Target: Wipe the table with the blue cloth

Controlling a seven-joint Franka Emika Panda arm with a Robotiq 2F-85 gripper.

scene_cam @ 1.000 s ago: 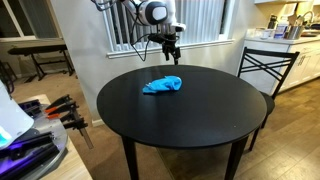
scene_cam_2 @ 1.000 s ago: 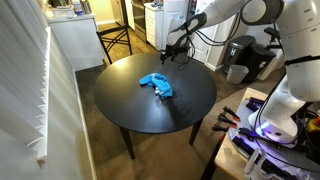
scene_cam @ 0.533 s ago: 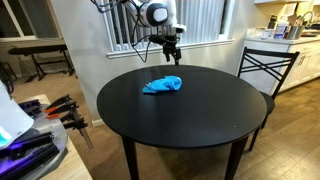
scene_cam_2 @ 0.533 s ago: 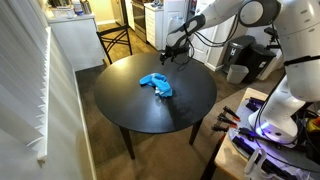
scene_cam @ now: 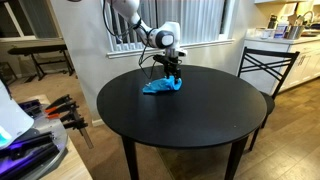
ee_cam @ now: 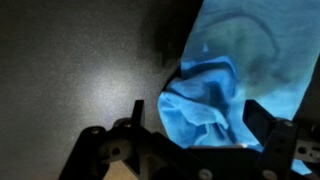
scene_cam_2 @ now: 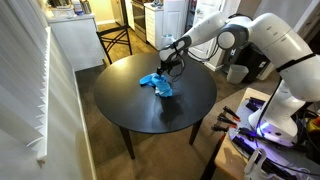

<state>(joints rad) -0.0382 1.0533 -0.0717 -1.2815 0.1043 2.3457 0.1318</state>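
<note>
Gripper (scene_cam: 174,78) — jaws apart — hangs just over the blue cloth (scene_cam: 158,88).

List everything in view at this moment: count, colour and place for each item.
round table: one, black, centre of both exterior views.
blue cloth: one, blue, crumpled on the table top near its middle.
chair: one, black metal frame, beside the table.
clamps: a few, black with orange handles, low at the edge of an exterior view.
window blinds: one set, white, behind the table.
robot arm: one, white, reaching over the table.
gripper: one, black, open, directly over the cloth, with a bunched fold between its fingers in the wrist view.
</note>
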